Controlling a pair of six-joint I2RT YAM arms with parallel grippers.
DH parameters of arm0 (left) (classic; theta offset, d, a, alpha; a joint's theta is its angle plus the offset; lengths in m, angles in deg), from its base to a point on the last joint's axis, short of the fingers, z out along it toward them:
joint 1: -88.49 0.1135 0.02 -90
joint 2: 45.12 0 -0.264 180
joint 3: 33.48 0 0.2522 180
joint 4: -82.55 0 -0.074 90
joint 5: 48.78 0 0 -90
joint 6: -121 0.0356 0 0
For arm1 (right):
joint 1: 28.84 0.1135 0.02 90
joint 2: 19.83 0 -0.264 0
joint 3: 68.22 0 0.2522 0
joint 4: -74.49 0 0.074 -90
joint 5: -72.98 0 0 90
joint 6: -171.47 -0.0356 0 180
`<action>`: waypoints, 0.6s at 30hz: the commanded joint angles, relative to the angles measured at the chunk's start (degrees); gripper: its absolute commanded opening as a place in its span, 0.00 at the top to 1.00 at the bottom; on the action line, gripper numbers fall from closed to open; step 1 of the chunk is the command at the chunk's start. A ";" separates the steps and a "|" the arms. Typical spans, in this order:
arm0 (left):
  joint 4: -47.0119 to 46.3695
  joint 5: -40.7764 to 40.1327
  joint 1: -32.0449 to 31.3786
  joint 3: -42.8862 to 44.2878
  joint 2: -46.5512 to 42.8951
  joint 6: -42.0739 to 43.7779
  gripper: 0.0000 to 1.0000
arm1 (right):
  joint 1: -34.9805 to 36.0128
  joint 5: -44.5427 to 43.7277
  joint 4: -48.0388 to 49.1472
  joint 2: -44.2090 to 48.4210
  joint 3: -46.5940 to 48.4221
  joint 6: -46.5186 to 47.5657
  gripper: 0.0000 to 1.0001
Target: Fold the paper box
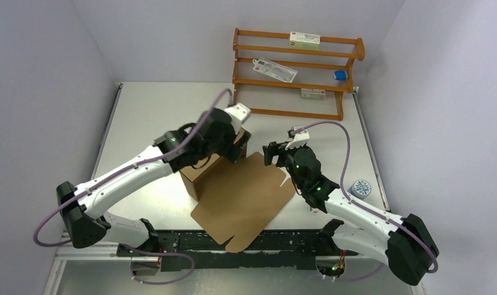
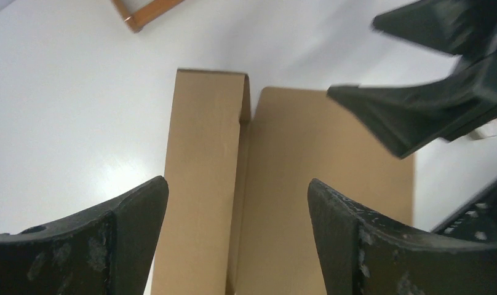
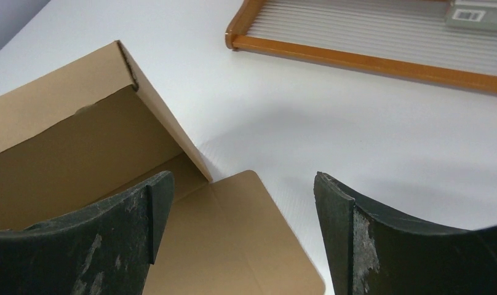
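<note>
- The plain brown corrugated cardboard paper box (image 1: 243,196) lies mid-frame on the pale desk (image 1: 147,117). It is half formed: one wall stands at its upper left, and the broad flapped panel lies flat.
- The left end effector (image 1: 236,147) hovers over the standing wall, fingers apart and holding nothing.
- The right end effector (image 1: 271,153), just to its right, is also spread and empty.
- The step looks like a pause between folds. The next move probably calls for lifting the flat panel while the standing wall is steadied.

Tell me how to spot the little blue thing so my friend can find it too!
Look to the far edge of the table for the orange-brown wooden rack. Near the right end of its middle shelf sits the little blue thing. It is the only blue item on the rack; the rack's other things are white packets.
</note>
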 commanded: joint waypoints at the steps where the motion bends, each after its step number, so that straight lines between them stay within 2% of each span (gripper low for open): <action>1: 7.59 -25.00 -9.69 3.01 4.05 -1.08 0.13 | -0.32 -5.80 -4.01 3.46 -0.19 -5.39 0.12; 5: 10.55 -37.50 -15.14 4.27 9.38 -3.81 0.15 | -0.40 -7.62 -1.50 7.01 -3.33 -5.56 0.12; 13: 19.13 -52.89 -18.89 9.10 21.97 -7.61 0.19 | -0.50 -9.17 2.27 9.37 -6.42 -3.77 0.12; 18: 29.09 -59.78 -19.86 13.58 29.67 -12.99 0.27 | -0.67 -8.38 2.55 7.43 -5.91 -3.98 0.12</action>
